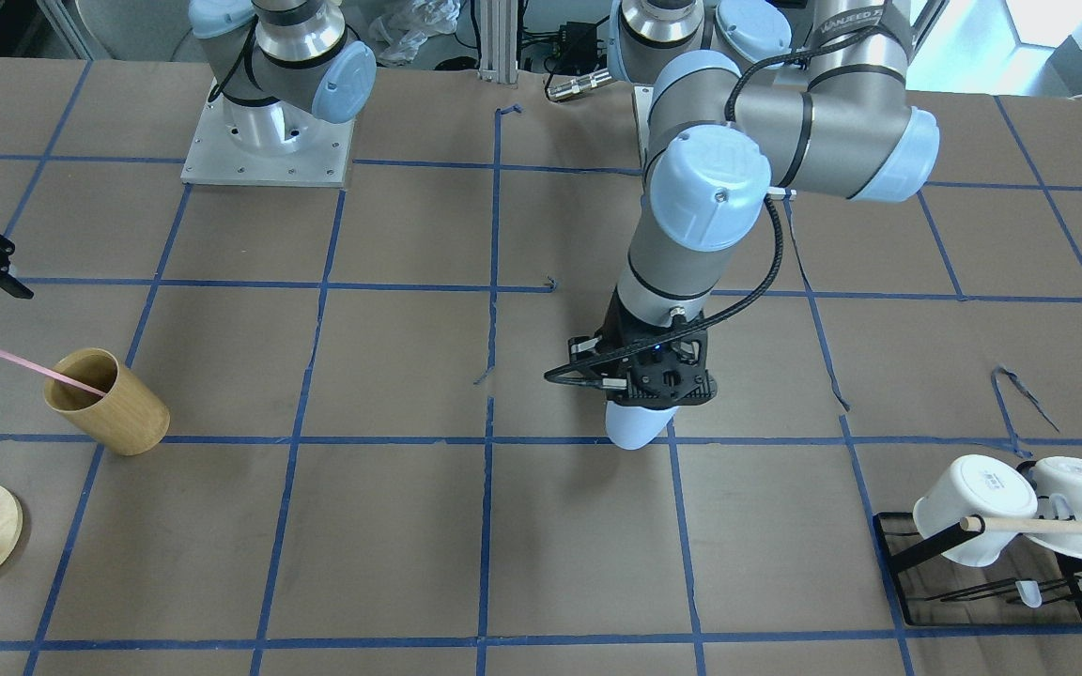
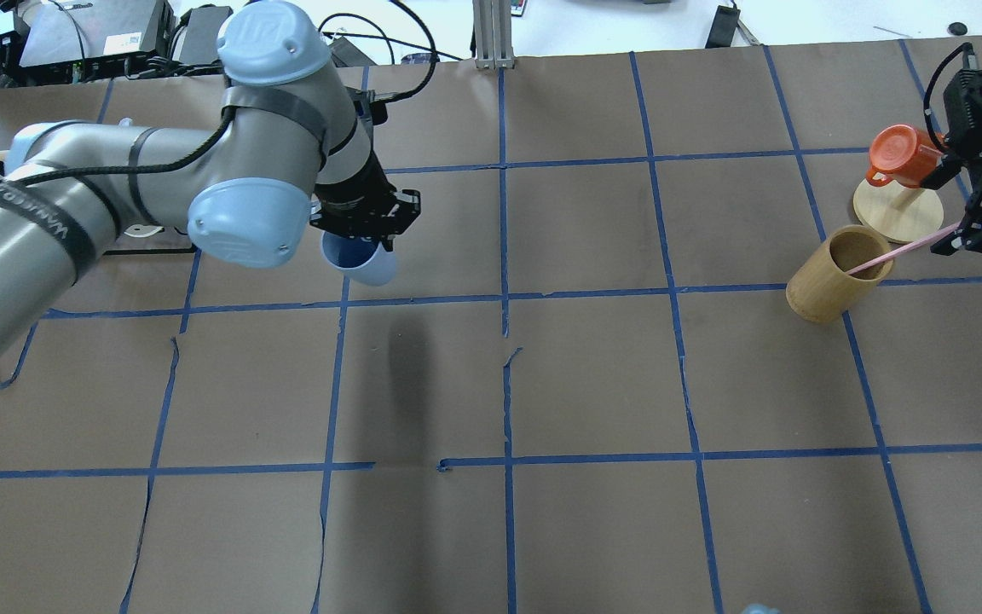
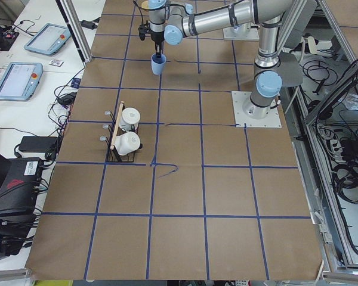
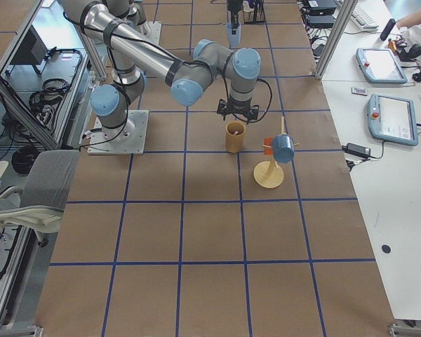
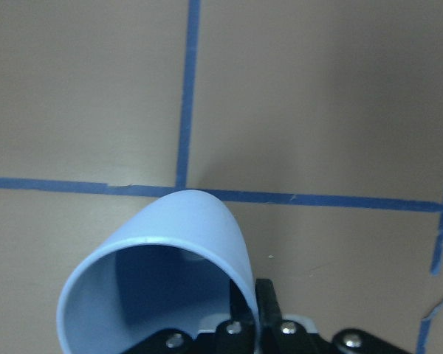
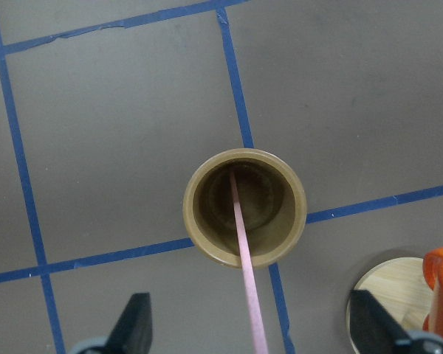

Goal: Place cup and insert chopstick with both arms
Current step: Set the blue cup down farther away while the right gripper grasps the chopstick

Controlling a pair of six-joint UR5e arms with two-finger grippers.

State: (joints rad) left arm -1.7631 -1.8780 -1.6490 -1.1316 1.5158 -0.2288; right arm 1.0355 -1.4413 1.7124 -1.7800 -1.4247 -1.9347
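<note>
Right now the left gripper (image 2: 363, 230) pinches the wall of the pale blue cup (image 2: 361, 261) and holds it tipped above the brown table (image 2: 593, 384). Far away, the pink chopstick (image 6: 245, 273) leans inside the wooden cup (image 6: 192, 214), and the right gripper (image 6: 247, 324) has its fingers wide apart around it.

The chopstick (image 6: 245, 280) runs off the bottom edge — its upper end unseen.

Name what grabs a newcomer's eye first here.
The left gripper grips the pale blue cup by its rim near the middle of the table. At the robot's right, the pink chopstick leans out of a tan wooden cup, between the open fingers of the right gripper.
</note>
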